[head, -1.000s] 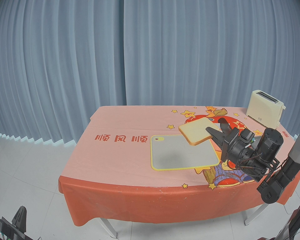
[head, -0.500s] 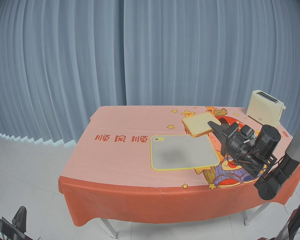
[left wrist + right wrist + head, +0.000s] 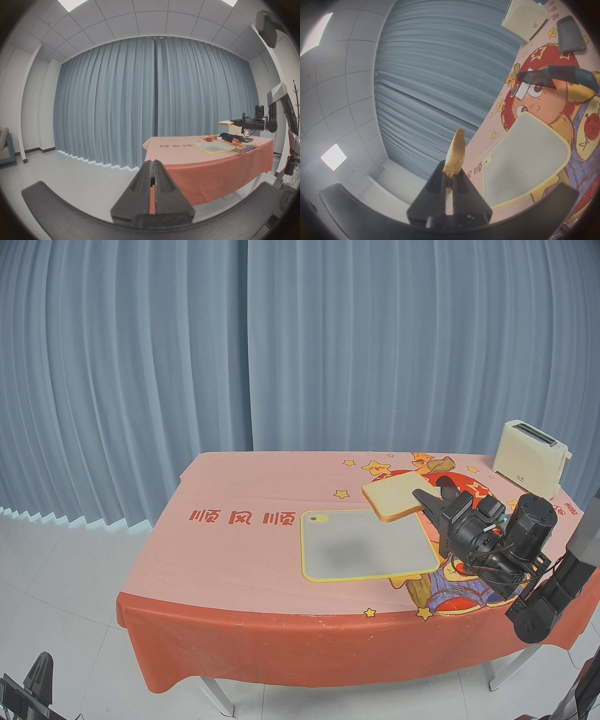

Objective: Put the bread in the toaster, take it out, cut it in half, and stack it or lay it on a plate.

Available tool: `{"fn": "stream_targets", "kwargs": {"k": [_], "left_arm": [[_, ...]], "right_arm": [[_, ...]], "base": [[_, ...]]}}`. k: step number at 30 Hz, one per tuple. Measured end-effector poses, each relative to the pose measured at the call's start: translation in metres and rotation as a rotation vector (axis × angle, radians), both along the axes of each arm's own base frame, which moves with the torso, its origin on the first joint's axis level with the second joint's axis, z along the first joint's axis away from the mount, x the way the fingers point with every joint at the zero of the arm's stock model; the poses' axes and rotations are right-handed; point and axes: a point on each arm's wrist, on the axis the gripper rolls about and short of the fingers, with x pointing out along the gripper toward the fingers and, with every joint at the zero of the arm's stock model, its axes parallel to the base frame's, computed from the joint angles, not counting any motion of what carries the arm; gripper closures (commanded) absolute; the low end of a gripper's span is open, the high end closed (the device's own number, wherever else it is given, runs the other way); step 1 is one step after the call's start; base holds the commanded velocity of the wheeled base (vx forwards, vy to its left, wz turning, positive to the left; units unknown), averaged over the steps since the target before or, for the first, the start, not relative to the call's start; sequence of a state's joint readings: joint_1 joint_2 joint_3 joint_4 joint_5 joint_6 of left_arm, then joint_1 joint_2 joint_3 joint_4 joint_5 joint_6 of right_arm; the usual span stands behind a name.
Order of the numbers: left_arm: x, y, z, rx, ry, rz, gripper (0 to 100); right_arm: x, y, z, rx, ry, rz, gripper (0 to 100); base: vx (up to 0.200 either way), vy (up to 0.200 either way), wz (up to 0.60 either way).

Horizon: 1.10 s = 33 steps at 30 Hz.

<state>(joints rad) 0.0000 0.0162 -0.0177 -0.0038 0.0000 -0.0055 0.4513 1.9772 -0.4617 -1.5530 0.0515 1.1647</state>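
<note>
A slice of bread (image 3: 394, 495) hangs in the air over the far right corner of the yellow-rimmed cutting board (image 3: 365, 544). My right gripper (image 3: 426, 497) is shut on the edge of that slice. In the right wrist view the bread (image 3: 456, 148) stands edge-on between the fingers of the right gripper (image 3: 452, 170). The cream toaster (image 3: 530, 458) stands at the table's far right corner, well beyond the slice. My left gripper (image 3: 152, 165) is shut on nothing, low and far to the left of the table.
A knife (image 3: 550, 76) with a dark blade and blue handle lies on the cloth between board and toaster. A dark rectangular tray (image 3: 570, 33) sits near the toaster (image 3: 526, 17). The pink-clothed table (image 3: 250, 552) has free room on its left half.
The right gripper carried the bread up and toward the toaster side, then came back slightly left and down. The slice's tilt shifted. The left arm has kept still.
</note>
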Motion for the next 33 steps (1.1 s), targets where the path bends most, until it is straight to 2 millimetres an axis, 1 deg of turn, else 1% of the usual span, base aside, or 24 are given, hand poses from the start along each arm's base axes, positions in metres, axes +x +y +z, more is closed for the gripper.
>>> {"fn": "stream_targets", "kwargs": {"k": [4,7,10,17,20,28,33], "left_arm": [[0.000,0.000,0.000,0.000,0.000,0.000,100],[0.000,0.000,0.000,0.000,0.000,0.000,100],[0.000,0.000,0.000,0.000,0.000,0.000,100],[0.000,0.000,0.000,0.000,0.000,0.000,100],[0.000,0.000,0.000,0.000,0.000,0.000,100],[0.000,0.000,0.000,0.000,0.000,0.000,100],[0.000,0.000,0.000,0.000,0.000,0.000,100]], "right_arm": [[0.005,0.002,0.001,-0.008,-0.018,-0.001,100],[0.016,0.008,0.002,-0.022,-0.056,-0.003,100],[0.025,0.014,-0.003,-0.058,-0.079,-0.002,100],[0.040,0.028,-0.024,-0.207,-0.124,0.004,100],[0.043,0.032,-0.031,-0.231,-0.118,-0.007,100],[0.057,0.032,-0.054,-0.321,-0.065,-0.088,100],[0.062,0.035,-0.068,-0.342,-0.040,-0.093,100]], "base": [[0.000,0.000,0.00],[0.000,0.000,0.00],[0.000,0.000,0.00],[0.000,0.000,0.00],[0.000,0.000,0.00],[0.000,0.000,0.00],[0.000,0.000,0.00]]}}
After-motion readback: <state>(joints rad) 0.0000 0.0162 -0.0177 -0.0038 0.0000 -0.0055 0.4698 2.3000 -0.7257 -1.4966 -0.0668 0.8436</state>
